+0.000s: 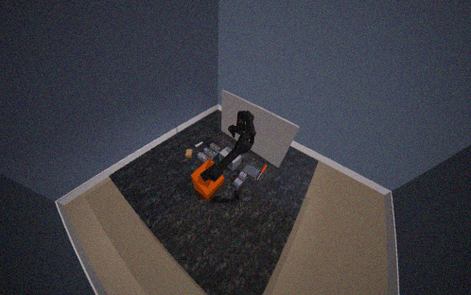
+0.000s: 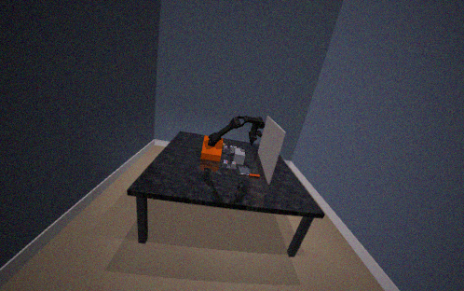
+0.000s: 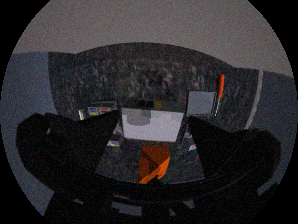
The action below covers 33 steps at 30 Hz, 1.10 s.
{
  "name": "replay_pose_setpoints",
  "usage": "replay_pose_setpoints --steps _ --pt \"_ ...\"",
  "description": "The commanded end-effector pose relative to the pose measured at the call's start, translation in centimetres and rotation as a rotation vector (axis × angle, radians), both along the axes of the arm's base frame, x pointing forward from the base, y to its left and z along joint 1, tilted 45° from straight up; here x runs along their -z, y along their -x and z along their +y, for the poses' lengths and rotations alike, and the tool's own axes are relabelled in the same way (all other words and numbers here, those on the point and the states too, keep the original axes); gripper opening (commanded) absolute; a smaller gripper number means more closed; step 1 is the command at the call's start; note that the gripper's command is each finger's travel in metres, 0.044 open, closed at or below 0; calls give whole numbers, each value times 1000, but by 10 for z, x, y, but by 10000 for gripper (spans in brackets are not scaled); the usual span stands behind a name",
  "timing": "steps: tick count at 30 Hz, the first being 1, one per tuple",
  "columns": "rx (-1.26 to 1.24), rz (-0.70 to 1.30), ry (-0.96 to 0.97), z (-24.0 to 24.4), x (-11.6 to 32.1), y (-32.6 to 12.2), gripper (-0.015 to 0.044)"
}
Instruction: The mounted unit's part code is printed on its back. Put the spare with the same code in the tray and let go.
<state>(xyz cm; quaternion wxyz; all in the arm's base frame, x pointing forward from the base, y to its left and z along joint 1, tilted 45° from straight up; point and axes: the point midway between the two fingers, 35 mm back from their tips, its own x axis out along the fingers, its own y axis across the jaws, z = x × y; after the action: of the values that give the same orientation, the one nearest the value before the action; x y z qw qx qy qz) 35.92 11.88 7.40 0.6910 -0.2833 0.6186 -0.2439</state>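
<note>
Exterior view showed the dark desk (image 2: 186, 182) standing on four legs in a blue-walled corner, with a pale upright panel (image 2: 271, 148) set on edge near its far right side. From the top view the same panel (image 1: 259, 128) stood behind the cluster of parts, at the back of the desk (image 1: 227, 236).

An orange base (image 1: 206, 184) sat near the middle of the desk, and the black arm (image 1: 232, 158) rose from it and reached back toward the panel. Its pincer (image 1: 242, 124) hung close in front of the panel, above the far end of the parts; in the exterior view the pincer (image 2: 254, 135) pointed down just beside the panel's near edge. Its fingers stood wide apart with nothing between them.

Several small grey spares (image 1: 222, 153) lay in a loose group on the desk between the base and the panel, with more at the right (image 1: 251, 171). None was in the pincer; which one carried the matching code could not be told, since no print was legible. A thin orange stick (image 1: 262, 171) lay just right of the grey parts, and a small tan block (image 1: 189, 152) lay at the left of the group, apart from the rest.

Wrist view looked down between two dark fingers at a pale grey block (image 3: 154, 124) on the desk, with another grey part (image 3: 200, 103) and the orange stick (image 3: 221, 86) beyond it.
</note>
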Motion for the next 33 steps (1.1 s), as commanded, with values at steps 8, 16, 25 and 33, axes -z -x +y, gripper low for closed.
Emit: replay_pose_setpoints --steps 8,16,25,33 --pt "-635 599 87 49 94 63 440" --pt "-1149 1096 177 60 158 130 440" --pt "-1219 1166 191 59 166 139 440" --pt "-1218 1167 192 30 194 140 300"
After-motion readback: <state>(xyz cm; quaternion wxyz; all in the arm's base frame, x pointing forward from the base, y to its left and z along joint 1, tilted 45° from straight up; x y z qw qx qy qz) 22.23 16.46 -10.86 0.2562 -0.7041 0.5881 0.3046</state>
